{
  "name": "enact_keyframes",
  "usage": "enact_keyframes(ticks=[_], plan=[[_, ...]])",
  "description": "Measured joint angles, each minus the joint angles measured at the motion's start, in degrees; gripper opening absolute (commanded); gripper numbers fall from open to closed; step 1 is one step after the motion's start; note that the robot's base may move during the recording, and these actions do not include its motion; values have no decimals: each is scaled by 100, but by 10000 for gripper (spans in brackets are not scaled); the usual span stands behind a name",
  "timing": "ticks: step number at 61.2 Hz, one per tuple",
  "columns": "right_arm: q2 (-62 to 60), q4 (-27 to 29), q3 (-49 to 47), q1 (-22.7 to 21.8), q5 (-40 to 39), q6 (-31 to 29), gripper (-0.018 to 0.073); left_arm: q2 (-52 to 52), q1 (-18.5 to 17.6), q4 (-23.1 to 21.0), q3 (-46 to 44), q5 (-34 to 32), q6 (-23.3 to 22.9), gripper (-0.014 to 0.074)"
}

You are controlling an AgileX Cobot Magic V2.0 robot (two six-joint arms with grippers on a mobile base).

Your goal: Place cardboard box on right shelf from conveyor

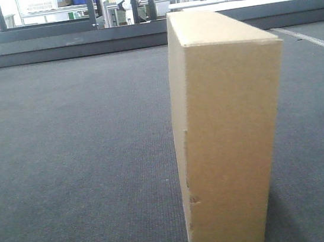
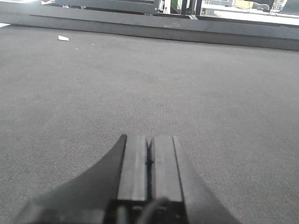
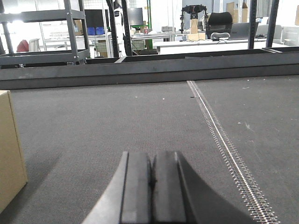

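While the cardboard box (image 1: pixel 229 130) stands upright on 1 of its narrow sides on the conveyor (image 1: pixel 67 169), both grippers sit low over the belt with nothing in their grasp. From the front view, the box turns a tall, narrow face toward the camera and shows small dents along its lower left edge. It rests right of centre on the dark grey ribbed surface, with the dark rail (image 1: pixel 51 49) running across behind it. The left gripper (image 2: pixel 149 140) has its 2 black fingers pressed together, only a thin line between them, and belt stretches ahead of it, with a small white scrap (image 2: pixel 63 38) lying near the far rail. The right gripper (image 3: pixel 152 156) likewise has its fingers closed against each other. The box's tan corner appears at the left edge of the right wrist view, well apart from the fingertips. A metal lacing seam (image 3: pixel 224 140) crosses the belt to the right of that gripper, running toward the rail.
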Motion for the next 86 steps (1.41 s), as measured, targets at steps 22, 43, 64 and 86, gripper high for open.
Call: enact_keyframes(ticks=[22, 43, 64, 86], plan=[[0, 0, 0, 0, 0, 0, 68, 0, 0, 0, 0, 0, 0, -119], [0, 0, -409, 0, 1228, 0, 68, 0, 0, 0, 0, 0, 0, -119], [885, 0, -2232, 0, 3618, 0, 68, 0, 0, 0, 0, 0, 0, -119], [2787, 24, -3847, 0, 4903, -225, 68, 0, 0, 0, 0, 0, 0, -119]])
